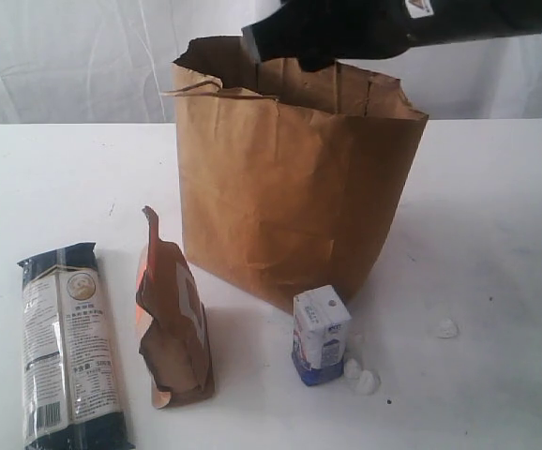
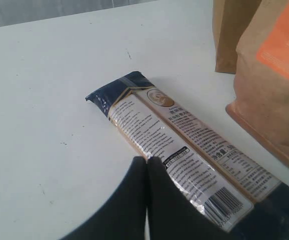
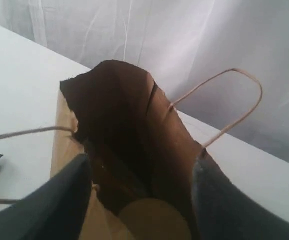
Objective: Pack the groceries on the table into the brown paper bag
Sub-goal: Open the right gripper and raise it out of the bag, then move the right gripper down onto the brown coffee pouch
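The brown paper bag (image 1: 290,197) stands upright mid-table with its mouth open. My right gripper (image 1: 313,61) hovers over that mouth. In the right wrist view it (image 3: 143,156) is open, and a round pale-gold lid (image 3: 154,220) shows between its fingers, down inside the bag (image 3: 119,110), apart from one finger. The dark-blue noodle packet (image 1: 69,347) lies flat at the front left. My left gripper (image 2: 147,160) is shut and empty high above the table. The brown-orange pouch (image 1: 173,328) and the white-blue carton (image 1: 320,335) stand in front of the bag. The bottle and the can are out of view.
A few white crumbs (image 1: 360,375) lie by the carton, and another crumb (image 1: 446,327) lies further right. The white table (image 1: 496,234) stretches wide on both sides of the bag. A pale curtain hangs behind. The bag's cord handles (image 3: 234,95) arch over its rim.
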Tool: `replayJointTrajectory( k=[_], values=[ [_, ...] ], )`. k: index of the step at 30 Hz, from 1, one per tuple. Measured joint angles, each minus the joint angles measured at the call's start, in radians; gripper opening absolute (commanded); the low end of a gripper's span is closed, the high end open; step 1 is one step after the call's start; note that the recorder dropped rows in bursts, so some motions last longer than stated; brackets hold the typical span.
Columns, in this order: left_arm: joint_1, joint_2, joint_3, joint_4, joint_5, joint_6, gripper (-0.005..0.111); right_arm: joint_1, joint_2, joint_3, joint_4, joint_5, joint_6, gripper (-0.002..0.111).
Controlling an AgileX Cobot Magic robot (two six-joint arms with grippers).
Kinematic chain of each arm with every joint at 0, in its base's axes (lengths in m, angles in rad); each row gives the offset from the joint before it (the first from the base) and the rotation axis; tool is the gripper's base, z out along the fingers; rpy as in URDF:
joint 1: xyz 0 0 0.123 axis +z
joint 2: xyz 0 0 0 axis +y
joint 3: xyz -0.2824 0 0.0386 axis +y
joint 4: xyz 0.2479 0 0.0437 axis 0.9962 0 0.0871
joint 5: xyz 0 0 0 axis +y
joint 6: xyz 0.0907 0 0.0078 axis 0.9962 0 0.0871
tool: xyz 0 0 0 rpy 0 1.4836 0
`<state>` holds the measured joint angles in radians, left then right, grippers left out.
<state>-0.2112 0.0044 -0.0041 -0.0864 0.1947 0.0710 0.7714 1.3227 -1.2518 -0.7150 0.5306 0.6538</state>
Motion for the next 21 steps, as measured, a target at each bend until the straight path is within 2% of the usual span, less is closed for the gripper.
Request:
replayJointTrajectory(
  k=[12, 16, 21],
  values=[
    [0.0, 0.0, 0.0, 0.0, 0.0, 0.0, 0.0, 0.009, -0.294, 0.198, -0.021, 0.076, 0.073, 0.05],
    [0.0, 0.0, 0.0, 0.0, 0.0, 0.0, 0.0, 0.009, -0.474, 0.301, -0.016, 0.223, 0.102, 0.05],
    [0.0, 0.0, 0.0, 0.0, 0.0, 0.0, 0.0, 0.009, -0.63, 0.417, 0.154, 0.398, 0.04, 0.05]
  ],
)
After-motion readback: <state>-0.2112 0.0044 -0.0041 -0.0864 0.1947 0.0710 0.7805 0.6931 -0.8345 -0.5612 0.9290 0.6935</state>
